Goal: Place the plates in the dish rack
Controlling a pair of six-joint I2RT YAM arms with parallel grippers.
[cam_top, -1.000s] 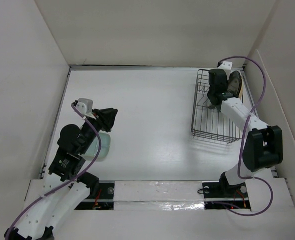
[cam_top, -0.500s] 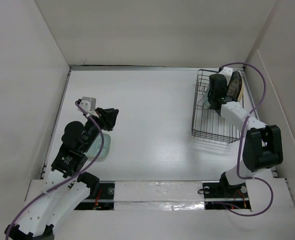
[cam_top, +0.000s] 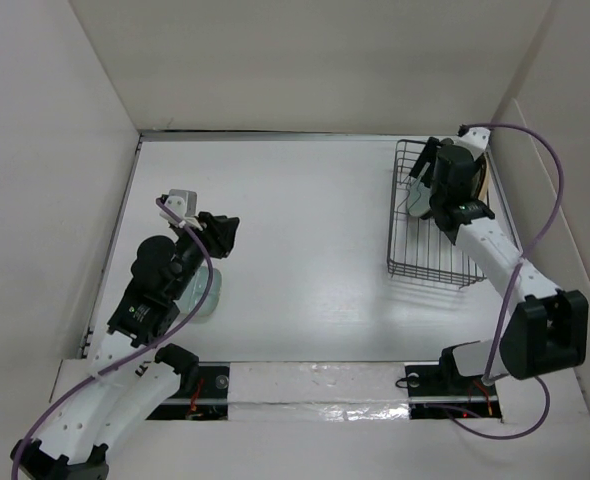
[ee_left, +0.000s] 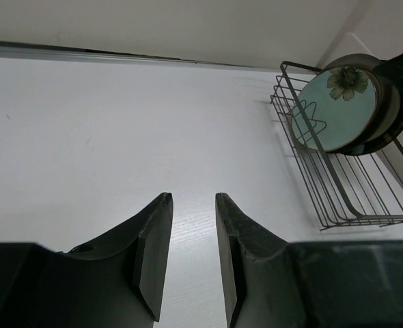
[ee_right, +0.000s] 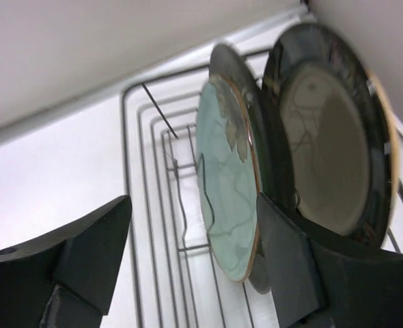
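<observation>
The right gripper [ee_right: 195, 219] is spread wide astride the upright teal plate [ee_right: 229, 198], one finger well clear of its face, the other in the gap before the dark-rimmed plate [ee_right: 331, 143]. It grips nothing. Both plates stand in the wire dish rack [cam_top: 425, 260] at the worktop's far right corner. The step in hand looks like releasing, so pull straight back along the gap and avoid nudging either rim.

The left gripper [ee_left: 189, 260] is parted narrowly and empty, above a pale green plate [cam_top: 207, 292] near the left edge.

No brand or writing shows, only a flower motif on the teal plate.
</observation>
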